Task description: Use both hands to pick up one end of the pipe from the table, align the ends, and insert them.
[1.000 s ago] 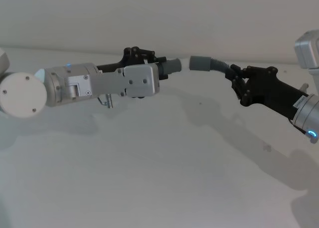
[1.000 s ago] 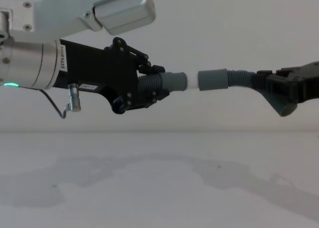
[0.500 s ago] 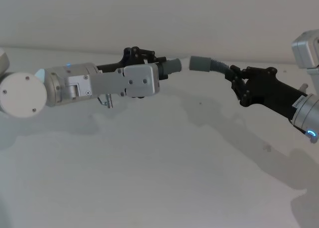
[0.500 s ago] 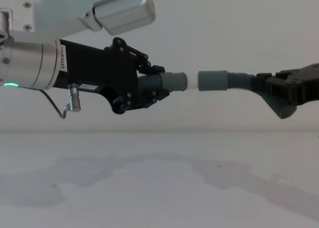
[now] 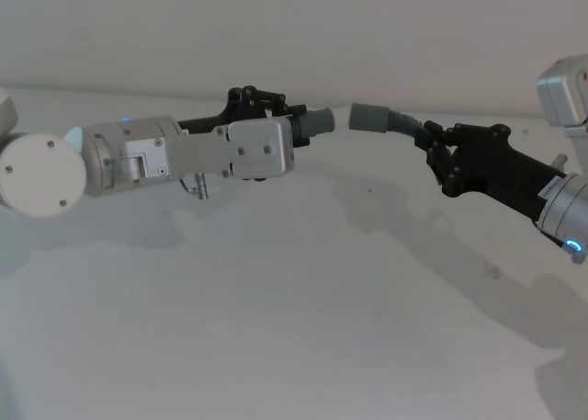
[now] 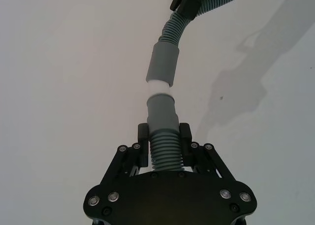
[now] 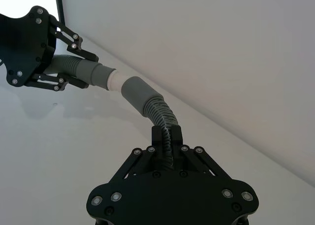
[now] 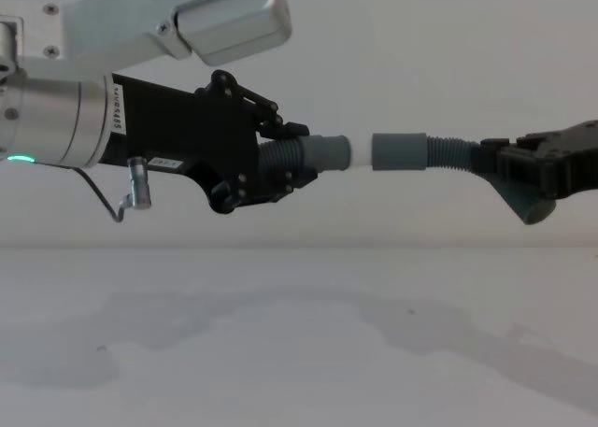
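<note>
Chest view: the left gripper clenches the ribbed hose piece whose white tip points at the right gripper. That gripper clasps the other hose piece, its grey sleeve lined up just beyond the tip, above the table.

Head looks down, chest looks level, wrists look close along each hose; all share the white tip.

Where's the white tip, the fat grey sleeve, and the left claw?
White tip (image 8: 361, 152), chest view, its bare middle.
Grey sleeve (image 8: 399, 150), chest view, smooth side.
Left claw (image 8: 297, 156), chest view, between fingertips gripping the ribbed hose.
</note>
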